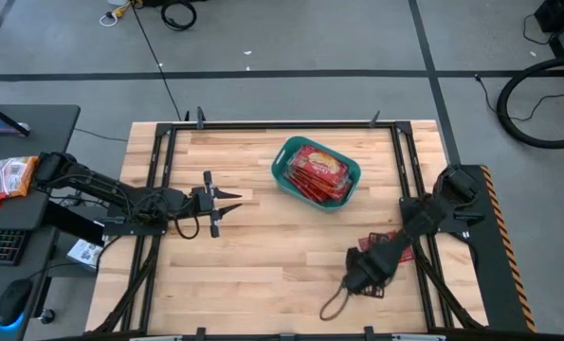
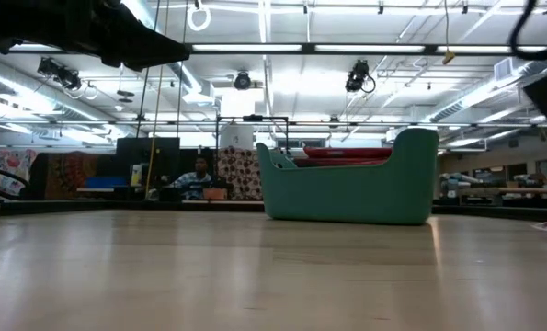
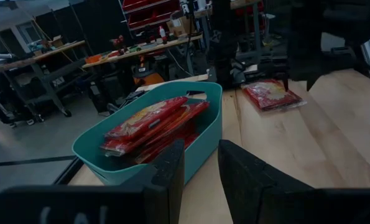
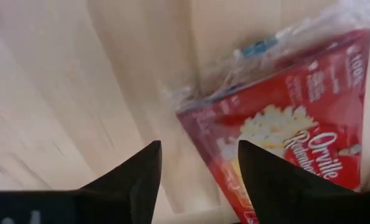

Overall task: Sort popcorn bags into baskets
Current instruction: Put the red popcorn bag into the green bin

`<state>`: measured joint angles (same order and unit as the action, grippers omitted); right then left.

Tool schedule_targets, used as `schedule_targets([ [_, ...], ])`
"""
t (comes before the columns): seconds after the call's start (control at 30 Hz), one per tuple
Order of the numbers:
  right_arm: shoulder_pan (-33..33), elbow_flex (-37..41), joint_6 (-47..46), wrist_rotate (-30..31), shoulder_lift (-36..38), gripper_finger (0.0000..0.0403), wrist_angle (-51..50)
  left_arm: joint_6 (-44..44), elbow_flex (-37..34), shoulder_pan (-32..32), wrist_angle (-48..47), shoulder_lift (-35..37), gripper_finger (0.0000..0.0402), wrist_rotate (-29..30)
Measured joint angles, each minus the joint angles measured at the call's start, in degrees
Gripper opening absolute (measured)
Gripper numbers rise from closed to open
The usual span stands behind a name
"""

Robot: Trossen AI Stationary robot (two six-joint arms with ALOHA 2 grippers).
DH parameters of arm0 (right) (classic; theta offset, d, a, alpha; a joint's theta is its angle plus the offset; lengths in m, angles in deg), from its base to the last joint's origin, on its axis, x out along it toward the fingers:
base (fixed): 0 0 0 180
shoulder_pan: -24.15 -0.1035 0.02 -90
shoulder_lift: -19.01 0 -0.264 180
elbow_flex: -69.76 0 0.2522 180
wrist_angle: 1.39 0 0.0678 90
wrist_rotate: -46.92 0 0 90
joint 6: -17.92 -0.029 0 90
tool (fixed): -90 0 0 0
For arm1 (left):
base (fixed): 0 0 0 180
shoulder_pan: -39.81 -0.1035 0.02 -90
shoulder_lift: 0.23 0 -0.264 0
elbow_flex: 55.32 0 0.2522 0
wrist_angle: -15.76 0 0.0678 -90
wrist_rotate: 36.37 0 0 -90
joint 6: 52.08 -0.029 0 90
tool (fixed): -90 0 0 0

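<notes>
The teal basket (image 1: 283, 169) stands on the far middle of the table and holds several red popcorn bags (image 1: 318, 173). They show above its rim in the low view (image 2: 347, 154) and in the left wrist view (image 3: 148, 121). One more red bag lies flat on the table by the right edge, partly under my right arm. My right gripper (image 1: 362, 272) hangs open over that bag (image 4: 284, 137), its fingers either side of the bag's corner (image 4: 194, 115). My left gripper (image 1: 230, 203) waits mostly shut at the table's left, level, pointing at the basket (image 3: 206, 140). My right gripper comes at the bag's corner from above, slanting. One finger (image 4: 265, 174) stands over the red printed face and the other (image 4: 138, 177) over bare wood. The bag lies flat on the table. Whether a finger touches it, I cannot tell.
A black frame runs along the table's edges (image 1: 291, 124). A cable loop (image 1: 335, 303) hangs from my right arm near the near edge. A side desk left of the table carries orange and white packets (image 1: 7, 178). Bare wood lies between the two arms. A person sits far behind the table (image 2: 199, 173).
</notes>
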<state>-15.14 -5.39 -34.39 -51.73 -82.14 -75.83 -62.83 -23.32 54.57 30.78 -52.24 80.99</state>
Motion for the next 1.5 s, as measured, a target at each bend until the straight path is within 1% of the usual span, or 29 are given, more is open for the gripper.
schedule_targets([
  [0.27, -8.1, 0.1, -3.2, 4.8, 0.0, 0.0217, -8.1, 0.1, 0.0, 0.0, 0.0, 0.0, 0.0102, 0.0],
  [0.37, -10.5, 1.2, -4.3, 5.6, 0.0, 0.0217, -7.9, 0.1, 0.0, 0.0, 0.0, 0.0, 0.0102, 0.0],
  [0.53, -14.1, 3.6, -8.8, 8.7, -0.1, 0.0217, -6.9, 0.1, 0.0, 0.0, -0.1, 0.0, 0.0102, 0.0],
  [0.77, -16.6, 7.8, -11.1, 8.9, 0.0, 0.0217, -3.5, 0.1, 0.0, 0.0, -0.1, 0.0, 0.0102, 0.0],
  [1.0, -16.9, 10.7, -12.6, 10.0, 0.2, 0.0211, -1.8, 0.1, 0.0, 0.0, -0.1, 0.0, 0.0102, 0.0],
  [1.07, -17.0, 10.9, -12.5, 10.9, 0.2, 0.0199, -1.3, 0.1, 0.0, 0.0, -0.1, 0.0, 0.0102, 0.0],
  [1.13, -17.0, 11.0, -12.2, 11.7, 0.2, 0.0177, -0.8, 0.1, 0.0, 0.0, -0.1, 0.0, 0.0102, 0.0],
  [1.3, -17.0, 11.1, -13.2, 12.3, 0.1, 0.0096, 0.1, 0.1, 0.0, 0.0, -0.2, 0.0, 0.0102, 0.0],
  [1.43, -16.8, 11.0, -14.8, 14.0, 0.0, 0.0027, -0.2, 0.1, 0.0, 0.0, -0.2, 0.0, 0.0102, 0.0],
  [1.5, -16.6, 10.4, -14.7, 15.2, -0.2, 0.0008, -0.8, 0.1, 0.0, 0.0, -0.2, 0.0, 0.0102, 0.0],
])
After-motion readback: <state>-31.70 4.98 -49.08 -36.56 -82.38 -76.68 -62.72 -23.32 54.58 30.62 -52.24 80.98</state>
